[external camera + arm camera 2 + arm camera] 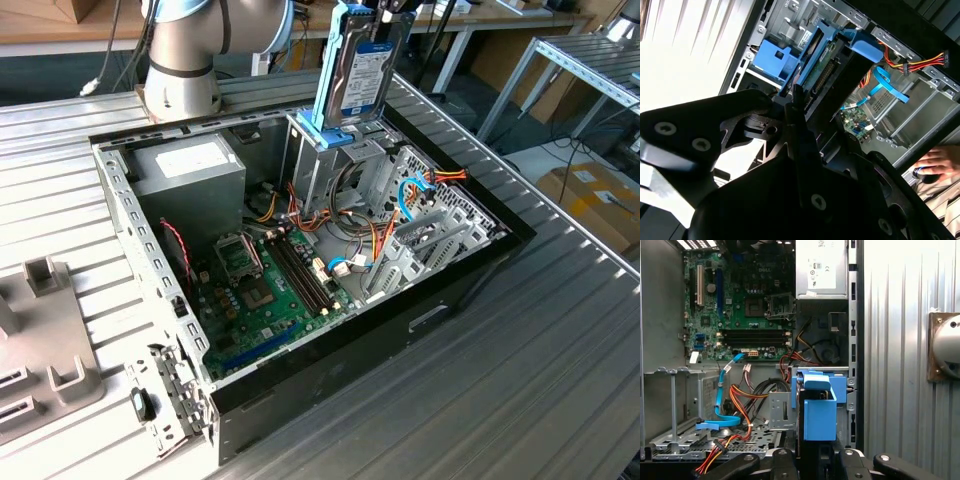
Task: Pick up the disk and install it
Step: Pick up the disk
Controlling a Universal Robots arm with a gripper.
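The disk (pixel 365 70) is a silver-grey drive with a white and blue label, set in a blue plastic carrier. It stands upright over the open computer case (pixel 470 270). Its lower end meets the blue top of the metal drive cage (pixel 325 140). My gripper (pixel 385 12) is shut on the disk's upper end. The second wrist view looks along the disk (pixel 820 70) edge-on, with its green board and blue rails beyond my black fingers (pixel 797 107). In the first wrist view the blue carrier (pixel 819 410) sits over the cage beside the case wall.
Inside the case lie a grey power supply (pixel 190 170), a green motherboard (pixel 260 280) and loose orange and blue cables (pixel 410 195). The arm's base (pixel 180 60) stands behind the case. Grey fixtures (pixel 50 350) sit at the exterior view's left. A hand (pixel 940 161) rests outside the case.
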